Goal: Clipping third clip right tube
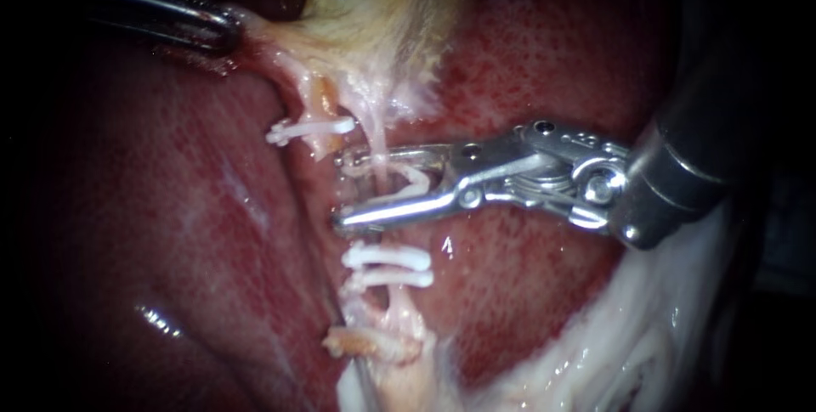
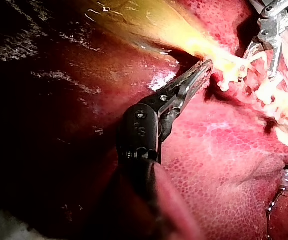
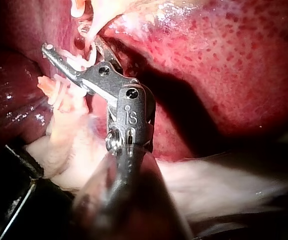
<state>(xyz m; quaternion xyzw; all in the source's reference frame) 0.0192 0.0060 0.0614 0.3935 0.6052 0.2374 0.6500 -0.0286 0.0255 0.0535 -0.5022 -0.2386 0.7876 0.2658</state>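
Right tube (image 1: 376, 132) is running through the endoscope view's centre, from 12 toward 6 o'clock. The right instrument's end effector (image 1: 340, 191) is standing spread astride it, both jaws holding an open clip (image 1: 414, 178). Two clips (image 1: 388, 265) are sitting at its 6 o'clock. Judged step: positioning, with a square squeeze coming next. The left instrument (image 1: 228, 32) is pinching gallbladder (image 1: 374, 4) tissue at 10 o'clock. No brand or label is showing.

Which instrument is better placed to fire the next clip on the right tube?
Right. The right instrument carries a clip in its jaws astride the right tube, above two set clips; the left instrument grips the gallbladder, farther off.
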